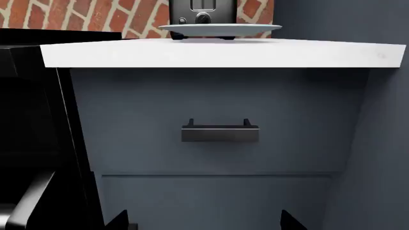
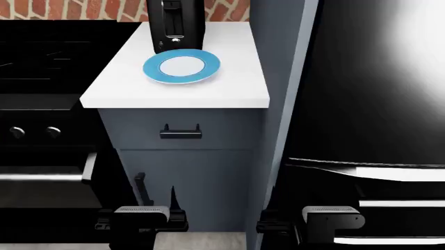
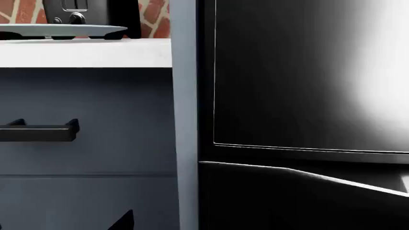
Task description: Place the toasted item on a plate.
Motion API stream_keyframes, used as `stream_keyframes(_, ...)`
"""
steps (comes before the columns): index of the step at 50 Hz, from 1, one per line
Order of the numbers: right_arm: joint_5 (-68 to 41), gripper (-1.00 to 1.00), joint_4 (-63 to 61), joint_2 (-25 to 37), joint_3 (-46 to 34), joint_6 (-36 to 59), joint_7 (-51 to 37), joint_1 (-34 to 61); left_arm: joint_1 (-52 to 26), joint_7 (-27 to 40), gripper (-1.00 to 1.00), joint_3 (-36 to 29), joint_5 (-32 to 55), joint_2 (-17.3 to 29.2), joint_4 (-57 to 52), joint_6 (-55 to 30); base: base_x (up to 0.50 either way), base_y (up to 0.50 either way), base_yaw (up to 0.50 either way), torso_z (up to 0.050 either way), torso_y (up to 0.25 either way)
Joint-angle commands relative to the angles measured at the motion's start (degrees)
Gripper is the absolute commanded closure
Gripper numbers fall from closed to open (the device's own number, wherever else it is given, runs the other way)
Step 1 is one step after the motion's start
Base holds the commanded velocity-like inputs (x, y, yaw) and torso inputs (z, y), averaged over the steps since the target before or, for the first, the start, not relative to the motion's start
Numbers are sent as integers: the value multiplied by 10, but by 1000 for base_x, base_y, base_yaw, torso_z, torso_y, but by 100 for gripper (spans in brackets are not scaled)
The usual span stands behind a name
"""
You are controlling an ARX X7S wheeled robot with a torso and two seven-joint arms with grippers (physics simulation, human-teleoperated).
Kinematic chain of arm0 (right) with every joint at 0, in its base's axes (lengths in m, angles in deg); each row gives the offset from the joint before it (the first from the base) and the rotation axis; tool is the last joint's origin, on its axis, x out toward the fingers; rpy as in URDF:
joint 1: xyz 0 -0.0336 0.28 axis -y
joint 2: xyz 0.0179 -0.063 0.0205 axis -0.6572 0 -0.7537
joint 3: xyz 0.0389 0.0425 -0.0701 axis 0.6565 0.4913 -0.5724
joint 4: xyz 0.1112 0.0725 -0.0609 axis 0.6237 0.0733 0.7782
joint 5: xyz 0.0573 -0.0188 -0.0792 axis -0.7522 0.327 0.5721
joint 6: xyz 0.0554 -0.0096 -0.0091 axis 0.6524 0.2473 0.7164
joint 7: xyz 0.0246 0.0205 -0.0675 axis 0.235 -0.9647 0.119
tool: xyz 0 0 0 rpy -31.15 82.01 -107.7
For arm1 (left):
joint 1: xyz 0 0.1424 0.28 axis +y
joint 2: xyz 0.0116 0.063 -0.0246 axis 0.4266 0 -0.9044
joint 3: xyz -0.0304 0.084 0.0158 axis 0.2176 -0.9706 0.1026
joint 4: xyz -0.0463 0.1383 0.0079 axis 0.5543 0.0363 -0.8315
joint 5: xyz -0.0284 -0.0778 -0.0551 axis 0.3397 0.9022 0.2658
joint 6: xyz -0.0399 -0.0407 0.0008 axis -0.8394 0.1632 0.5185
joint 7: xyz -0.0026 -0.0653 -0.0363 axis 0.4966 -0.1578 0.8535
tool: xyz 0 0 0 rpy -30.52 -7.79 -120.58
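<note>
The round plate with its wide bright-blue rim and pale grey-white centre (image 2: 181,67) sat bare on the white countertop (image 2: 139,88), just in front of the tall black boxy toaster (image 2: 175,25) and, as far as I could tell, touching or nearly touching its front face. A red brick wall (image 2: 70,8) ran behind them. From the head view I could make out no bread on the counter or the plate; the toaster's slots were too dark and cropped to tell whether a slice sat inside.

Below the counter was a slate-blue cabinet with a drawer carrying a black bar handle (image 2: 180,133). A black oven (image 2: 41,130) with round knobs stood on one side, a glossy black refrigerator (image 2: 375,94) on the other.

Both arms hung low in front of the cabinet, well apart from the plate. The left gripper (image 2: 143,221) showed two dark fingertips (image 1: 118,221) spread apart with nothing between them. Of the right gripper (image 2: 292,224) only one fingertip (image 3: 122,221) was visible, so I could not tell how it stood.
</note>
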Motion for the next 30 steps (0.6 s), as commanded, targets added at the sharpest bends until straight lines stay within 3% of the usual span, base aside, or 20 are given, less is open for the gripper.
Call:
stream_keyframes(1,-9,-100,1,9,-11,0,-11,0,0,10,-100,-10,10,9,-1,0,0,0,0,0,0)
stream_keyframes(21,-33,-100,-4,35,-45,-2,-44,-1,7,41,-100,-37,49,37,-45,-12,0,0,0,0,0)
stream_keyframes(30,-46,-100,-120,50,-60,57,-44,-12,20,44,-100,-49,49,67,-213,-93,0,0,0,0,0)
